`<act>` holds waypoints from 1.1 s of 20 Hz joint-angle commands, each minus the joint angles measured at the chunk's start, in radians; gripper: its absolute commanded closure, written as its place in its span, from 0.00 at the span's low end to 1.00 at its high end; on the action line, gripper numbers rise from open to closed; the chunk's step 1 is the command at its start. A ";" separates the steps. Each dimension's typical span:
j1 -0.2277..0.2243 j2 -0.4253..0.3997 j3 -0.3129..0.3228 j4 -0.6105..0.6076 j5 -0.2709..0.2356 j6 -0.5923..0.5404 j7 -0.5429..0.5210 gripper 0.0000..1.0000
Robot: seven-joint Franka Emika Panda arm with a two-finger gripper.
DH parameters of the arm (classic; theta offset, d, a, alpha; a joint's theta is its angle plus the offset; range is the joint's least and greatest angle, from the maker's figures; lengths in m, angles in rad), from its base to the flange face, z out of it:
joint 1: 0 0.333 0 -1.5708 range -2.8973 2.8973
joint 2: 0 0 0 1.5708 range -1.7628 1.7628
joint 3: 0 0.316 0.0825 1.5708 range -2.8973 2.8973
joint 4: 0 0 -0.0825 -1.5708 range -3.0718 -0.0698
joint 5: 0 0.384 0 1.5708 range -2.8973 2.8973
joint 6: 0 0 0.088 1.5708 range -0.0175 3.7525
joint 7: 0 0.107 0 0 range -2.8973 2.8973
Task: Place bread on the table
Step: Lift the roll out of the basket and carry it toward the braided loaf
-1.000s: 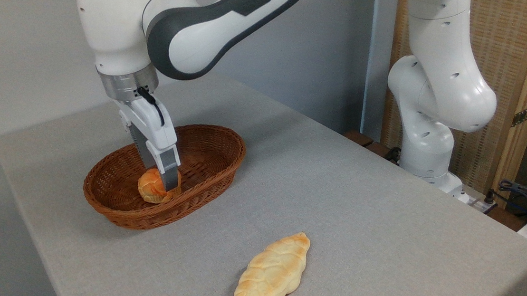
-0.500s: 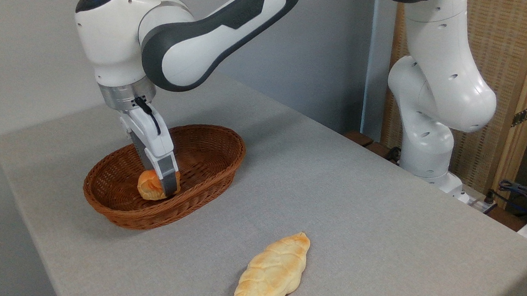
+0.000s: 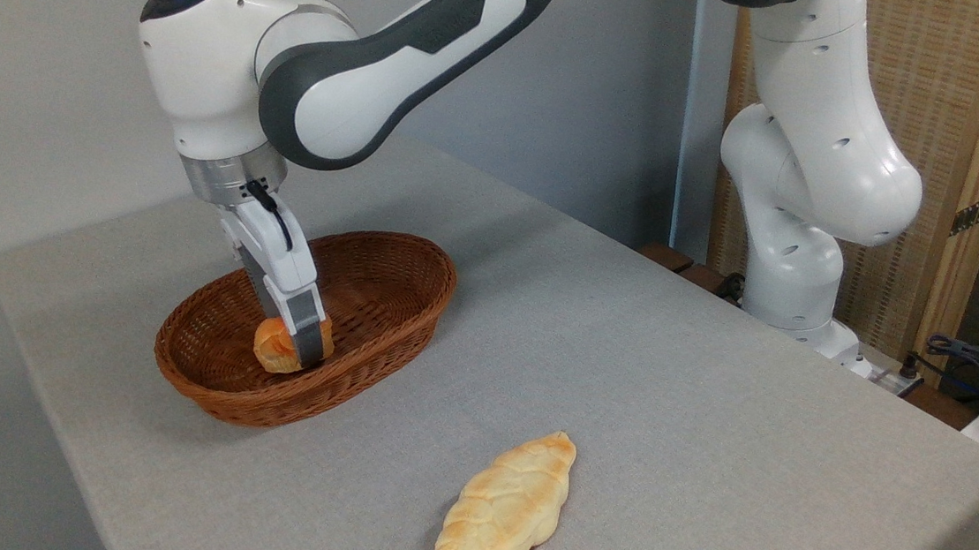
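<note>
Since the earlier frames the gripper [image 3: 295, 348] and the bread [image 3: 273, 346] have shifted slightly toward the left of the frame, the gripper also a little downward within the basket [image 3: 381, 301]; the wrist above has moved with them. The braided loaf [image 3: 506, 507] has not moved.

Tool: the gripper reaches steeply down into the basket at left of centre. One grey finger [image 3: 306, 330] lies across the near right side of the bread, in contact with it. The opposite finger is hidden behind the bun, so the width of the opening cannot be read directly; the gripper is fully open, not closed in a grasp on it. Whether the bun is clear of the basket floor cannot be told.

Task item: the bread, a small orange-golden bun, is inside the brown wicker basket, toward its near left portion, below rim level.

Surface: the table [image 3: 667, 370] is covered in light grey cloth and fills most of the frame. The basket stands on it at left of centre. The paler braided loaf lies flat on the cloth at lower centre, well apart from the basket.

Room: a plain grey wall runs behind the table at upper left. The arm's white base column stands at upper right beside the table edge, in front of a wood-framed woven screen [image 3: 933, 172]. Dark cables [image 3: 978, 362] lie at the right edge.
</note>
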 commanded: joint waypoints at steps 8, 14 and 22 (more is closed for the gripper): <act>0.002 -0.019 0.001 0.011 0.004 0.014 0.005 0.72; 0.016 -0.138 0.067 0.014 -0.055 -0.005 0.005 0.69; 0.015 -0.217 0.298 -0.001 -0.048 -0.164 0.160 0.63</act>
